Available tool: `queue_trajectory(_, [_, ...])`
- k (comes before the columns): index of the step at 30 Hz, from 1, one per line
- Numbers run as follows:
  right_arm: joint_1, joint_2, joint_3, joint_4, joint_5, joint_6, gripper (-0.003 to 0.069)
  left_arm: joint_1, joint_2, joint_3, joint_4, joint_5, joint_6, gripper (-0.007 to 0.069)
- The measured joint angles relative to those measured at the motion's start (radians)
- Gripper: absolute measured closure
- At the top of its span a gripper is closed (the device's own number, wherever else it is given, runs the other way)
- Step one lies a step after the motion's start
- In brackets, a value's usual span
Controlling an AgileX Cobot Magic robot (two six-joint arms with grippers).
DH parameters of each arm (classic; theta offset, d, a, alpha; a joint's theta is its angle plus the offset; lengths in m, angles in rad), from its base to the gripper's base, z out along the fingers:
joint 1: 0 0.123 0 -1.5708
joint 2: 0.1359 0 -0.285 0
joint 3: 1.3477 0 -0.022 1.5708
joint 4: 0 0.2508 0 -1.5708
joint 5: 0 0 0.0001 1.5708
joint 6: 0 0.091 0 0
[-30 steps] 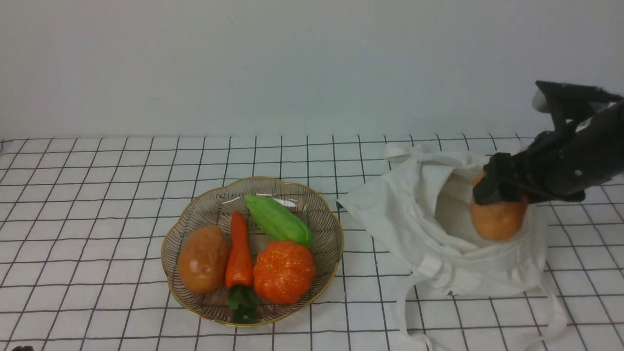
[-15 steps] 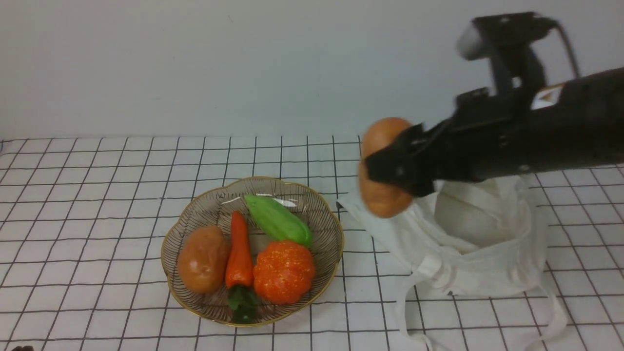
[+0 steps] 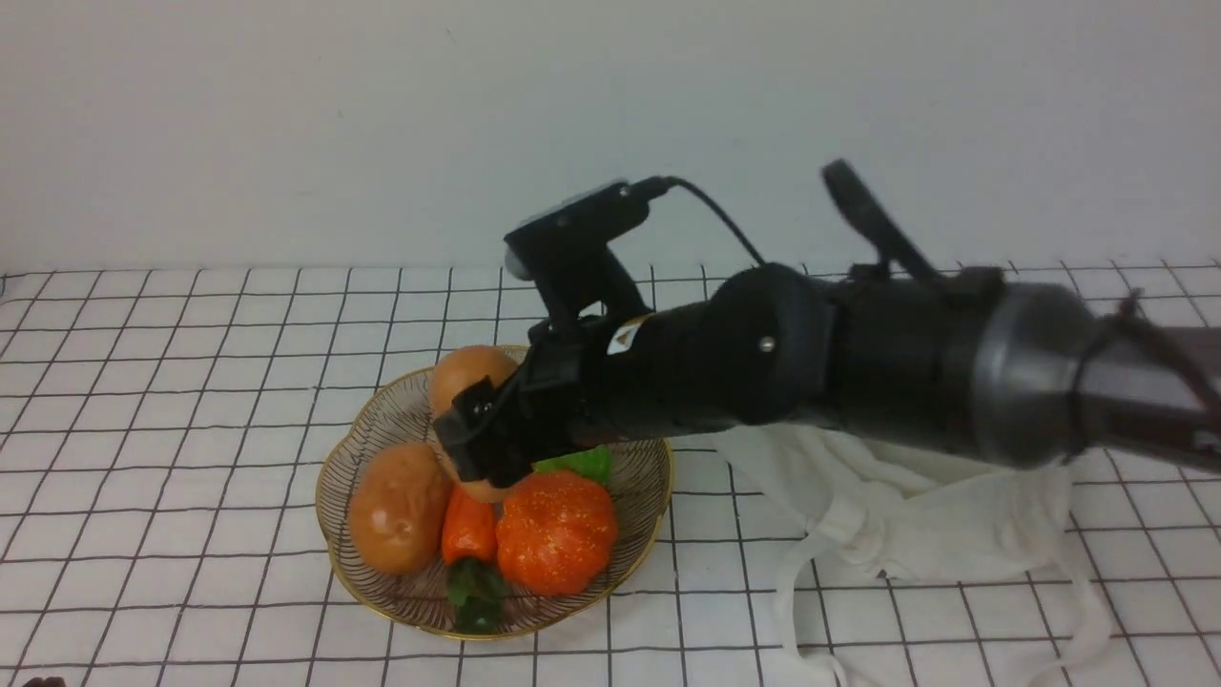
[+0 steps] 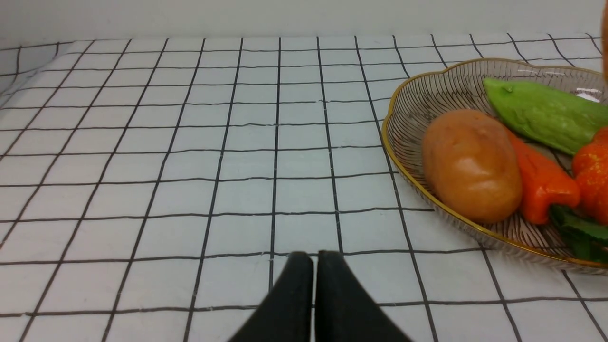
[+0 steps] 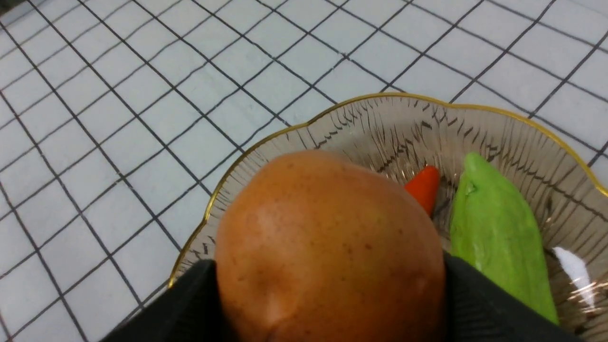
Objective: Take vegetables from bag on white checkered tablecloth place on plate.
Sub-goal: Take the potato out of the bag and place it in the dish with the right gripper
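The right claw (image 3: 480,437) pinches the oval, matte tan-brown potato (image 3: 462,375) just above the shallow clear glass plate with its wavy gold rim (image 3: 382,425). It is best lowered onto the bare far patch, beside the smooth green gourd (image 3: 582,465), before the jaws spread.

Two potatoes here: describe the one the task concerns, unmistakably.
Find the gold-rimmed glass plate on the checkered tablecloth. Above it, the right gripper clamps a matte tan potato. The other potato, glossier and darker, lies in the plate.
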Motion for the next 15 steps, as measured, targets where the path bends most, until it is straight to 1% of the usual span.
queue_trajectory(4, [0.000, 0.085, -0.057, 0.000, 0.006, 0.000, 0.0137, 0.000, 0.000, 0.000, 0.000, 0.000, 0.000, 0.0632])
queue_trajectory(5, [0.000, 0.094, -0.064, 0.001, 0.006, 0.000, 0.0125, 0.000, 0.000, 0.000, 0.000, 0.000, 0.000, 0.0632])
queue_trajectory(6, [0.000, 0.108, -0.073, 0.001, 0.006, 0.007, 0.0093, 0.000, 0.000, 0.000, 0.000, 0.000, 0.000, 0.0632])
queue_trajectory(10, [-0.001, 0.115, -0.082, 0.005, 0.006, 0.026, 0.0011, 0.000, 0.000, 0.000, 0.000, 0.000, 0.000, 0.0632])
queue_trajectory(12, [-0.007, 0.115, -0.089, 0.005, 0.011, 0.037, -0.0015, 0.000, 0.000, 0.000, 0.000, 0.000, 0.000, 0.0632])
queue_trajectory(15, [-0.021, 0.112, -0.090, 0.006, 0.023, 0.039, -0.0022, 0.000, 0.000, 0.000, 0.000, 0.000, 0.000, 0.0632])
